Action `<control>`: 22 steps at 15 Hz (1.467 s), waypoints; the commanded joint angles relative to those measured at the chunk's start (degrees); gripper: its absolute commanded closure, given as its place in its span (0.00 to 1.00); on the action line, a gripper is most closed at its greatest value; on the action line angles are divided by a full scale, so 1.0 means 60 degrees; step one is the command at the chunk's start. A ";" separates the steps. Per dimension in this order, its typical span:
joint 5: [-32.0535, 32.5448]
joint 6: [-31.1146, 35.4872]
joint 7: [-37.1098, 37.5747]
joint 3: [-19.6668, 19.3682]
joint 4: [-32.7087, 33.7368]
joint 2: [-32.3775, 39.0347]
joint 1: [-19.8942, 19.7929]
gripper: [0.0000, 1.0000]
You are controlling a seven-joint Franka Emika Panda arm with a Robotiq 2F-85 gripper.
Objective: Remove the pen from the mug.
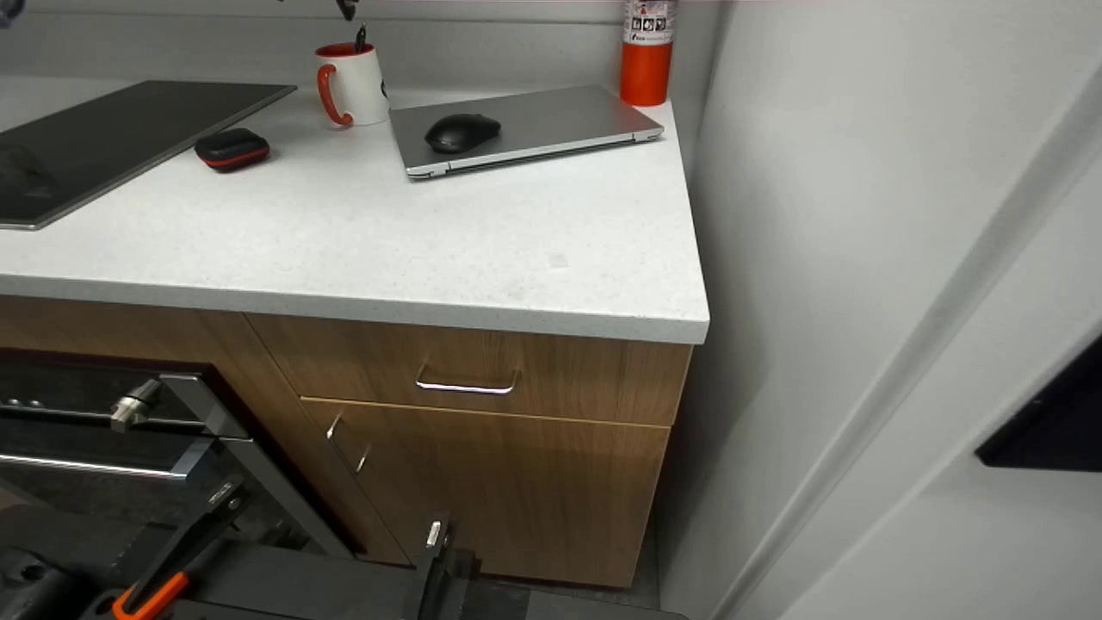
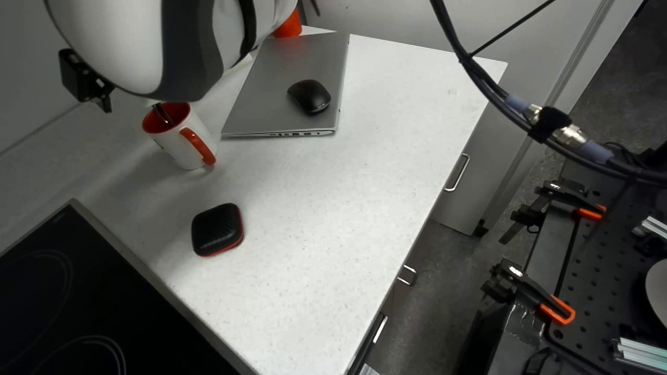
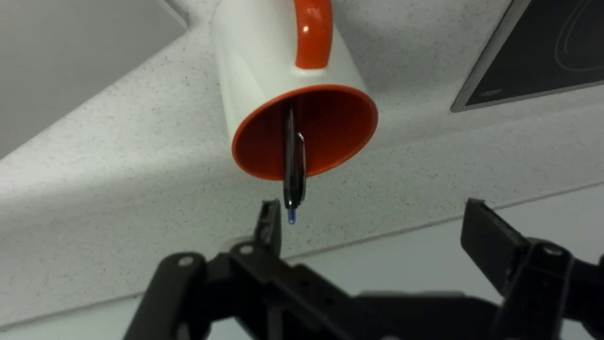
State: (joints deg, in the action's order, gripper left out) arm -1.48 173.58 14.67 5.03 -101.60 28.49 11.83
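Observation:
The white mug (image 1: 362, 95) with red inside and red handle stands upright on the counter in both exterior views (image 2: 180, 148). In the wrist view the mug (image 3: 259, 61) is at upper middle. The dark pen (image 3: 294, 165) stands in it, its upper end with a blue tip out past the rim; its lower end is hidden. The pen also shows in both exterior views (image 1: 361, 39) (image 2: 164, 115). My gripper (image 3: 373, 205) is open and empty, its fingers wide apart. The pen's tip appears just inside the left finger in the wrist view, with no visible contact.
A grey laptop (image 1: 551, 120) with a black mouse (image 1: 462, 133) lies beside the mug. A black and red case (image 2: 217, 229) and a black cooktop (image 2: 62, 302) are on the other side. A red canister (image 1: 646, 73) stands behind the laptop. A wall backs the counter.

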 commanded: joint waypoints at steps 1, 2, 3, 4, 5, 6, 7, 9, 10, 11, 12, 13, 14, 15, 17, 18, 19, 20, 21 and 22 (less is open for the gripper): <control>0.0611 0.0614 0.0011 -0.0755 0.1029 0.0899 0.0529 0.00; 0.0655 0.0663 0.0029 -0.0885 0.1216 0.1073 0.0600 0.00; 0.0669 0.0697 0.0051 -0.0998 0.1391 0.1228 0.0663 0.00; 0.0639 0.0673 0.0066 -0.1098 0.1551 0.1368 0.0713 0.00; 0.0600 0.0624 0.0066 -0.1168 0.1690 0.1490 0.0748 0.00; 0.0551 0.0584 0.0043 -0.1165 0.1800 0.1574 0.0733 0.00; 0.0522 0.0556 0.0046 -0.1195 0.1882 0.1639 0.0746 0.00; 0.0465 0.0510 -0.0014 -0.1101 0.2038 0.1748 0.0663 0.00; 0.0445 0.0440 -0.0020 -0.1075 0.2123 0.1810 0.0629 0.00; 0.0243 0.0417 -0.0216 -0.1064 0.2155 0.1833 0.0624 0.00; 0.0227 0.0402 -0.0216 -0.1057 0.2197 0.1864 0.0616 0.25; 0.0213 0.0385 -0.0231 -0.1030 0.2233 0.1888 0.0594 0.28; 0.0194 0.0382 -0.0226 -0.1021 0.2273 0.1919 0.0577 0.35; 0.0178 0.0361 -0.0222 -0.1022 0.2326 0.1967 0.0564 0.44; 0.0160 0.0355 -0.0233 -0.1007 0.2382 0.2020 0.0532 0.59; 0.0141 0.0335 -0.0240 -0.0978 0.2398 0.2042 0.0496 0.67; 0.0130 0.0332 -0.0240 -0.0971 0.2403 0.2058 0.0480 0.74; 0.0120 0.0337 -0.0238 -0.0965 0.2408 0.2072 0.0464 0.81; 0.0103 0.0332 -0.0237 -0.0949 0.2412 0.2081 0.0434 0.90; 0.0081 0.0324 -0.0220 -0.0951 0.2411 0.2086 0.0416 0.97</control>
State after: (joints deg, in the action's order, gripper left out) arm 0.45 175.86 14.64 -1.04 -89.67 39.48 14.93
